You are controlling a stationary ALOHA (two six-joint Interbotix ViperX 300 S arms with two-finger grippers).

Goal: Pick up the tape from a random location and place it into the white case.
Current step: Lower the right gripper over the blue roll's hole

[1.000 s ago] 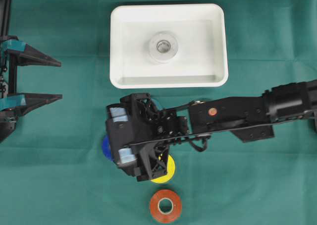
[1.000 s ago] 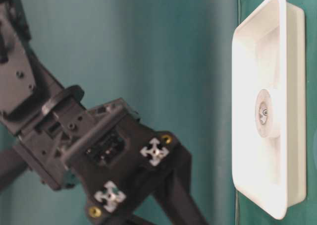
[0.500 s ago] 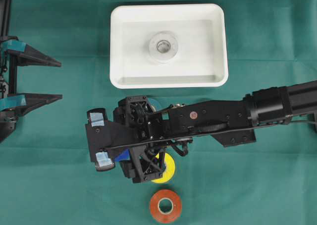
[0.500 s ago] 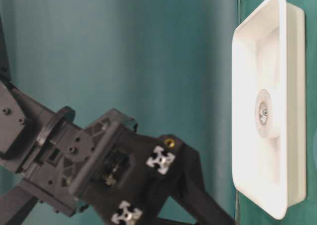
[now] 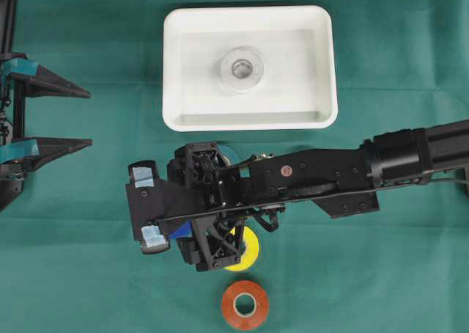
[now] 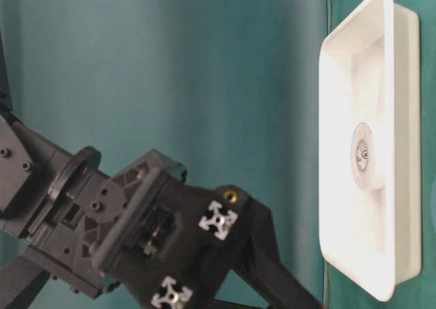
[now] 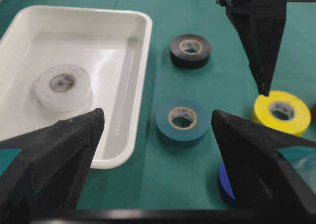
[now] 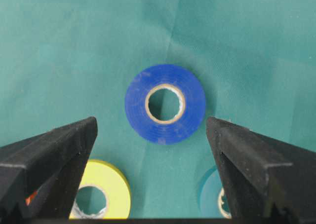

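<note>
Right fingers (image 5: 144, 205) farther left, past blue tape (image 8: 165, 103).

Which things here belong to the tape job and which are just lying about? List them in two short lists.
Job:
large shallow white rectangular plastic case
blue tape roll, centred under the open right end effector
white tape roll, already in the case

Lying about:
yellow tape roll
teal tape roll
black tape roll
red-orange tape roll

No text, label, brand, number or sign can be read in any of these views.
</note>
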